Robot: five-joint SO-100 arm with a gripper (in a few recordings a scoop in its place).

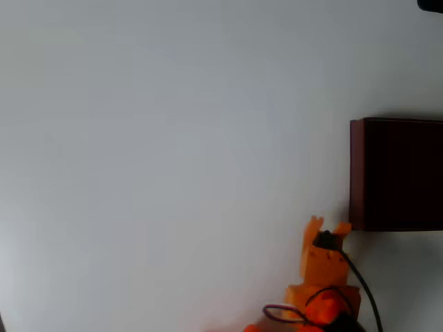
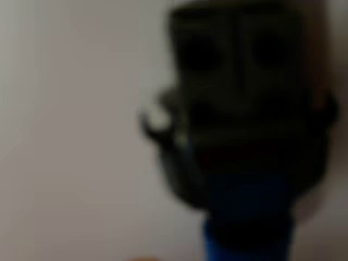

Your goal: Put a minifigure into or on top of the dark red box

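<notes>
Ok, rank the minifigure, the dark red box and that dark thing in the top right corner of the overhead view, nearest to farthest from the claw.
1. Minifigure: right at the claw, large and blurry in the wrist view.
2. Dark red box: just right of the claw in the overhead view, its lower left corner close by.
3. Dark thing: top right corner, clearly farthest.

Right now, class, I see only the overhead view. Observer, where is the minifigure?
Observer: The wrist view has the minifigure close up and blurred, against the pale table.
Operator: In my view the hand is beside the dark red box. What colours is the figure?
Observer: Dark upper part, bright blue lower part at the picture's bottom. Whether it is gripped is too blurred to tell.
</notes>
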